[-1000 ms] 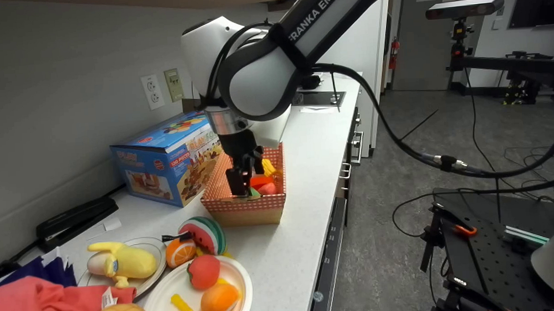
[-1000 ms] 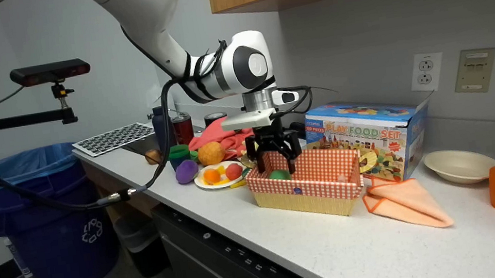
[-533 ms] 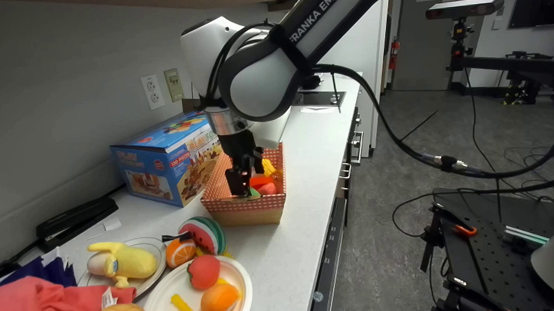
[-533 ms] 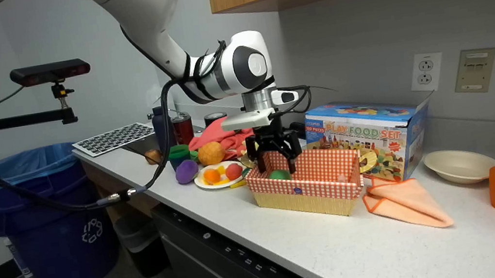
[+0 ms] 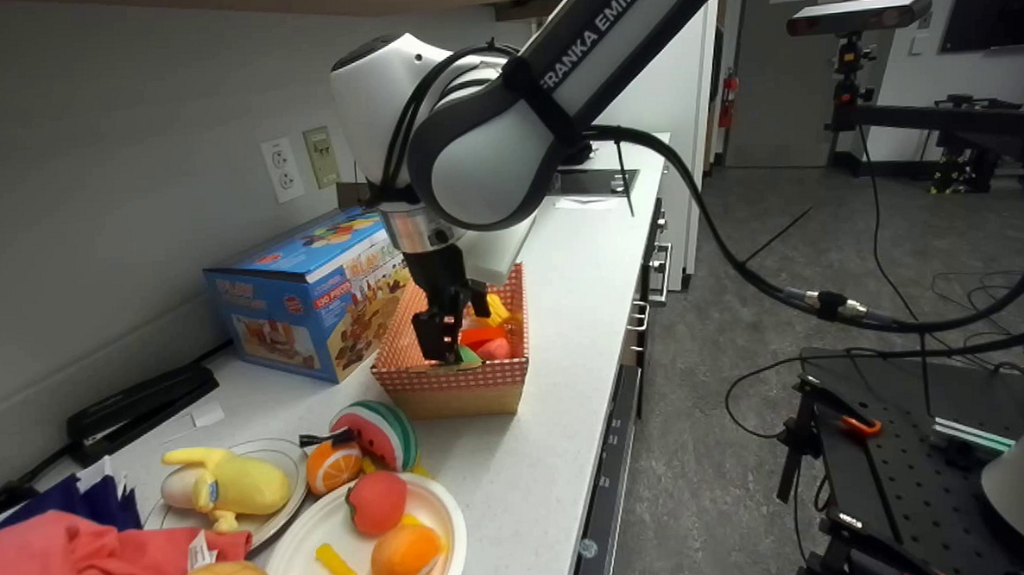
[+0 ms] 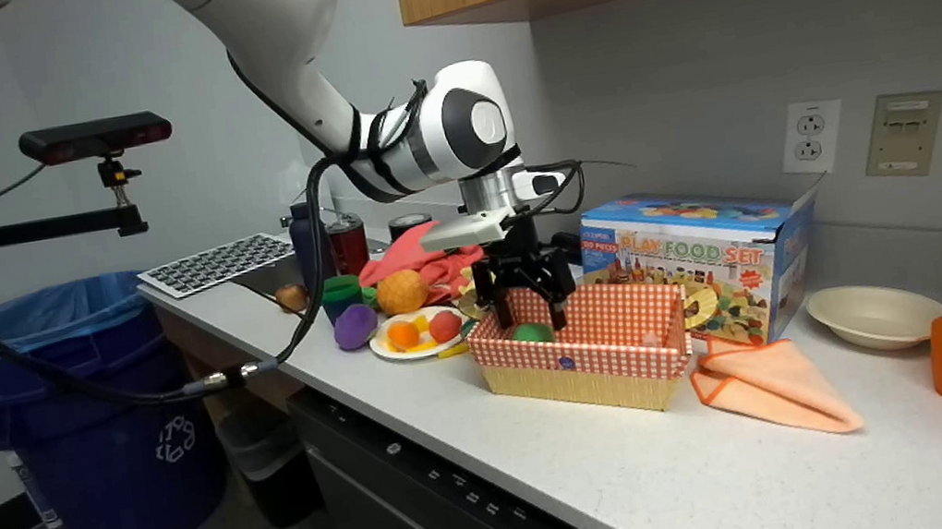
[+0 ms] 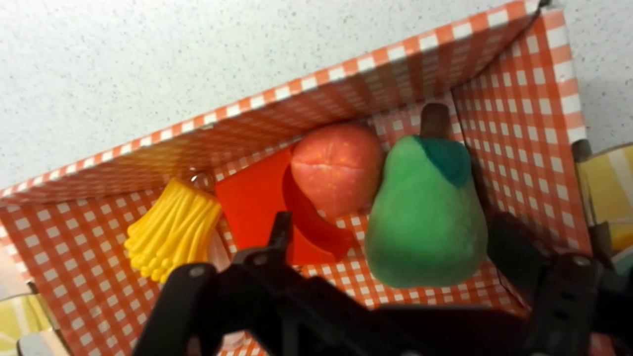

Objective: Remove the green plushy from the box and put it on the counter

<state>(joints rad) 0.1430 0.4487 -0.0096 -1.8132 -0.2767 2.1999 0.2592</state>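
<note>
The green plushy [image 7: 425,217], a pear with a brown stem and darker leaf, lies in one end of the box. It shows partly in both exterior views [image 5: 469,356] [image 6: 533,333]. The box [image 6: 587,385] has a red-and-white checked lining and straw-coloured outer walls; it also shows in an exterior view [image 5: 456,401]. It stands on the white counter [image 6: 747,485]. My gripper [image 7: 393,231] is open over that end of the box, fingers pointing down, one on each side of the plushy. In both exterior views the gripper [image 5: 459,326] [image 6: 531,319] reaches inside the rim.
Inside the box are a peach toy [image 7: 339,170], a red holder [image 7: 257,202] and yellow fries [image 7: 173,230]. The blue carton [image 6: 687,270] stands behind the box. An orange cloth [image 6: 779,391] and a plate of toy fruit [image 5: 450,541] lie beside it.
The arm and gripper have shifted and tilted slightly in the last half second. The fingers stay apart. The box and the plushy have not visibly moved.
</note>
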